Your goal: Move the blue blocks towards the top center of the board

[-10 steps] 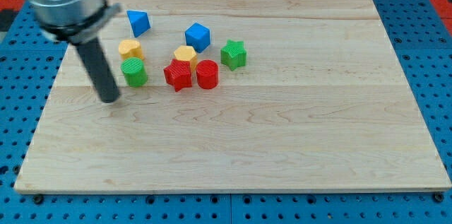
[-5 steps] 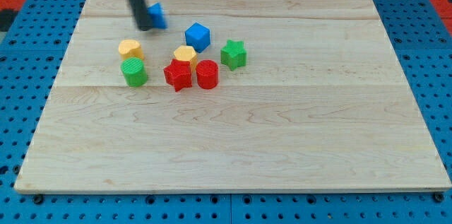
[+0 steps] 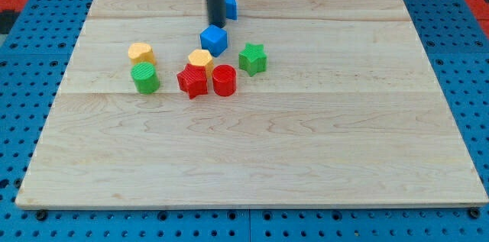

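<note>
My dark rod comes down from the view's top, and my tip (image 3: 217, 25) rests on the board near the top centre. A blue block (image 3: 230, 4), shape hidden in part by the rod, sits just right of the rod and touches it. A blue cube (image 3: 214, 40) lies directly below my tip, almost touching it.
Below the blue cube lie a yellow block (image 3: 200, 59), a red star (image 3: 192, 80), a red cylinder (image 3: 224, 80) and a green star (image 3: 252, 58). At the left stand a yellow heart (image 3: 140, 52) and a green cylinder (image 3: 144, 79). The wooden board (image 3: 344, 120) lies on a blue pegboard.
My tip swept up from the board's left and then right along the top, pushing the blue triangular block from the upper left to the top centre. The other blocks have not moved.
</note>
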`<state>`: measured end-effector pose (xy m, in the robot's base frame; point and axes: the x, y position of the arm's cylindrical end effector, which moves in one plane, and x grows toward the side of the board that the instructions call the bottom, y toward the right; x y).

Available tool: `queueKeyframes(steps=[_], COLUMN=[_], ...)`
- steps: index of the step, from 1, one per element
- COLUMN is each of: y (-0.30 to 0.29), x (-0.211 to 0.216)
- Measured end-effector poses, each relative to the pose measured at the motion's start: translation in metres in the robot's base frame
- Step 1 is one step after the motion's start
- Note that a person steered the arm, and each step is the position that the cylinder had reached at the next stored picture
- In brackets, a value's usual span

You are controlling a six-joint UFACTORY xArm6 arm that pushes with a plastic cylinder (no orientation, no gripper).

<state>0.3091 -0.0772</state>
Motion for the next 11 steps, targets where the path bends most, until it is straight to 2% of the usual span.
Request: queueKeyframes(steps=[1,2,3,4,6,11], y=[-0.051,-0.019,-0.017,0.018,0.038,0.042], x=[0.026,0.067,0.067,0.047,-0.005,-0.008])
